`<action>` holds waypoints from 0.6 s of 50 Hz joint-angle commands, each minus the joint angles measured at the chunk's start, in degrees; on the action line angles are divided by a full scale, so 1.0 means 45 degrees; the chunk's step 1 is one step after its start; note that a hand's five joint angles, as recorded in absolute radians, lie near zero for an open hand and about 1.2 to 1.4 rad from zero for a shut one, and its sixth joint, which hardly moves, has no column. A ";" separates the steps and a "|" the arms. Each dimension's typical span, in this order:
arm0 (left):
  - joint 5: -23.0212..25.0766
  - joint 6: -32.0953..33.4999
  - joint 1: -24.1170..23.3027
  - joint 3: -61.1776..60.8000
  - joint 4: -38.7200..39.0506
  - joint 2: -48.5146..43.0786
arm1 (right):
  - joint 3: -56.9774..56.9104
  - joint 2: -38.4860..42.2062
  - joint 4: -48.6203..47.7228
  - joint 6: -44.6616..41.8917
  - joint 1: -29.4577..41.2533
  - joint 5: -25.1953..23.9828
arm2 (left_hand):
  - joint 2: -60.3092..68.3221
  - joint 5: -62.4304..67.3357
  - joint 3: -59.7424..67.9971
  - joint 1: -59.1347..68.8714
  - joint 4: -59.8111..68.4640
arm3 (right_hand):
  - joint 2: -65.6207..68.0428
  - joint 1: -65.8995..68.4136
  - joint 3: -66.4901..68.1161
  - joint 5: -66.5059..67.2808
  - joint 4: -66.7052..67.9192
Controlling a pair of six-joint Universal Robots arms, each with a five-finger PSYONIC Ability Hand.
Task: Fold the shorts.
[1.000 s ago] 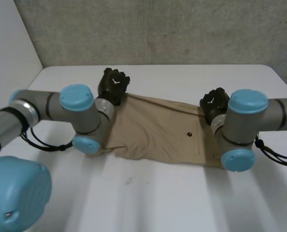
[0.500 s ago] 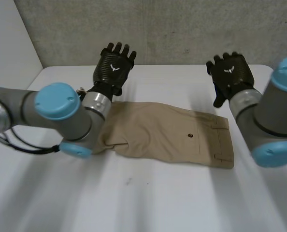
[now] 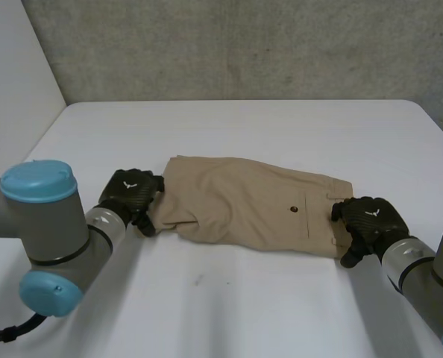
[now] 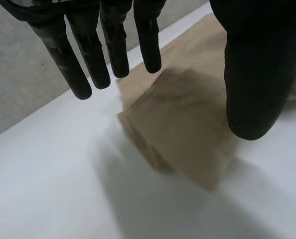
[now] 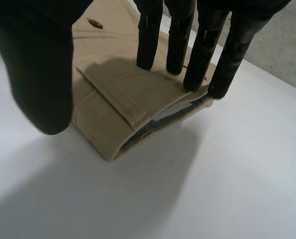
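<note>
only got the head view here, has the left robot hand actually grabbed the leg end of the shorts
Observer: No. In the left wrist view, the left robot hand has straight fingers spread over the leg end of the shorts, with the thumb apart and nothing pinched.
Operator: and the right one
Observer: The right robot hand is open too. Its fingertips reach the waistband edge, and the thumb is well clear of them.
Operator: is that end lying flat
Observer: Not fully. The right wrist view shows the layers gaping at the waistband, with pale lining inside.
</note>
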 commanded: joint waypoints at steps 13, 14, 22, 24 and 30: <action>-0.0766 0.0552 0.0024 -0.0763 0.1136 0.1187 | -0.0465 -0.0038 -0.0389 -0.2581 -0.1483 0.0436 | -0.0583 -0.0681 -0.0586 -0.0534 -0.0628 | 1.1790 1.2467 1.1593 1.1758 1.1544; -0.0766 0.0552 0.0024 -0.0900 0.1058 0.1421 | -0.0543 -0.0194 -0.0194 -0.2894 -0.1640 0.0397 | -0.0807 -0.0905 -0.0810 -0.0758 -0.0852 | 1.1790 1.2467 1.1593 1.1758 1.1544; -0.0707 0.0552 -0.0054 -0.1896 0.0374 0.3609 | -0.2667 -0.0684 0.2421 -0.6544 -0.2522 0.0358 | -0.2378 -0.2476 -0.2381 -0.2329 -0.2423 | 1.1790 1.2467 1.1593 1.1758 1.1544; -0.0707 0.0533 -0.0073 -0.2053 0.0335 0.4059 | -0.3236 -0.0742 0.2794 -0.6939 -0.2151 0.0358 | -0.2753 -0.2851 -0.2756 -0.2704 -0.2798 | 1.1790 1.2467 1.1593 1.1758 1.1544; -0.0707 0.0493 -0.0034 -0.2170 0.0354 0.4548 | -0.5520 -0.0607 0.3479 -0.7857 0.0598 0.0300 | -0.2753 -0.2851 -0.2756 -0.2704 -0.2798 | 1.1790 1.2467 1.1593 1.1758 1.1544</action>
